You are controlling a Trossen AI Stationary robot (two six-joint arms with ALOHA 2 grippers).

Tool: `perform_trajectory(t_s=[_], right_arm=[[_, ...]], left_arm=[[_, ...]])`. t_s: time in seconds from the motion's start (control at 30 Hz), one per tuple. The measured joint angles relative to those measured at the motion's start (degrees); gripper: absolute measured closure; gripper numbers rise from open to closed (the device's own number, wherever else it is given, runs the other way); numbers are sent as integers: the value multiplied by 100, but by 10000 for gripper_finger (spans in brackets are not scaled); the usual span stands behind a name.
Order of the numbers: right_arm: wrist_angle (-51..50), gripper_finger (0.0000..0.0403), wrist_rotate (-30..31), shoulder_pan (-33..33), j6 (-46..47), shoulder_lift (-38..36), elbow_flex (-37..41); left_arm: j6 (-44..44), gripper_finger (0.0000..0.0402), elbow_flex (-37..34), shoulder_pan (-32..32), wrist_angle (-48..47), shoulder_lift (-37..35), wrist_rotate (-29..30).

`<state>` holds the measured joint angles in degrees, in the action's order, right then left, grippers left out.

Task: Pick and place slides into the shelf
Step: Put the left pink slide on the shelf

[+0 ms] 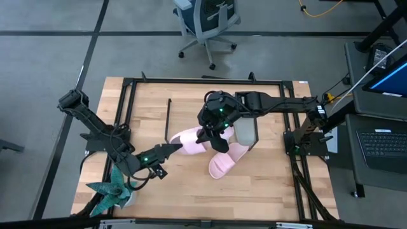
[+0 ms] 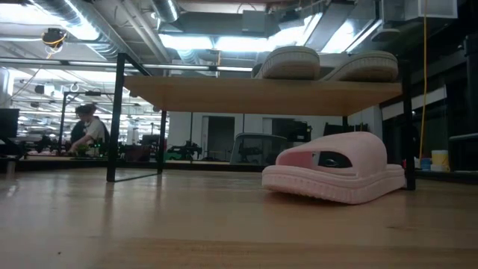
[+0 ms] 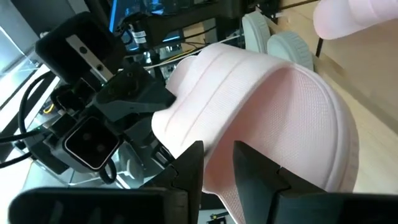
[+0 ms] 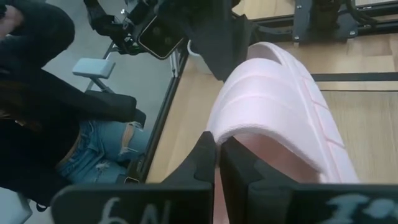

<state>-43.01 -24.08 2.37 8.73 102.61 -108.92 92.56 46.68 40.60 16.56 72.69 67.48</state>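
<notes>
Both arms meet over the middle of the worktop (image 1: 267,191), and only the right one has hold of the pink slide (image 1: 189,141) between them. The left end effector (image 1: 173,147) reaches in from the near left corner, its two dark fingers (image 3: 186,171) part open around the edge of that slide's wide strap, one finger outside and one tucked under it. The right end effector (image 1: 210,135) comes in from the right side, its fingers (image 4: 202,158) pinched nearly together on the strap's rim at the other side. In the high view the slide sits between the two arms, in front of the shelf; whether it touches the wood I cannot tell.

The second pink slide (image 1: 224,162) lies flat on the worktop just to the right of the held one, close by the right arm's wrist. From table height it (image 2: 334,178) rests sole down, strap opening facing left, partly under the shelf (image 2: 261,96).

The shelf's wooden board stands on thin black end frames, and two grey-green slides (image 2: 287,62) already sit side by side on top of it towards its right end.

A teal plant (image 1: 111,193) stands at the near left corner, beside the left arm. A person (image 2: 88,128) is at a bench far behind the worktop, and another person in jeans (image 4: 93,152) stands just off the worktop's edge.
</notes>
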Motion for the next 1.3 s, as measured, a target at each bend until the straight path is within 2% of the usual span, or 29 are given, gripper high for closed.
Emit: perform_trajectory(t_s=[0.27, 0.67, 0.8, 1.1, 1.2, 1.3], right_arm=[[25, 393, 11, -4, 4, 0, 0], [47, 393, 0, -2, -4, 0, 0], [110, 393, -25, 0, 0, 0, 0], [141, 393, -145, 4, -12, 0, 0], [129, 393, -151, 10, -66, 0, 0], [128, 393, -148, 9, -169, 0, 0]], left_arm=[[242, 321, 0, -270, -4, 0, -9], [689, 321, 0, -315, 178, 0, -63], [725, 321, 0, -348, 590, -2, -117], [727, 322, -2, -432, 645, 7, -270], [721, 338, 0, -359, 678, 9, -271], [691, 372, 0, -317, 731, 11, -201]])
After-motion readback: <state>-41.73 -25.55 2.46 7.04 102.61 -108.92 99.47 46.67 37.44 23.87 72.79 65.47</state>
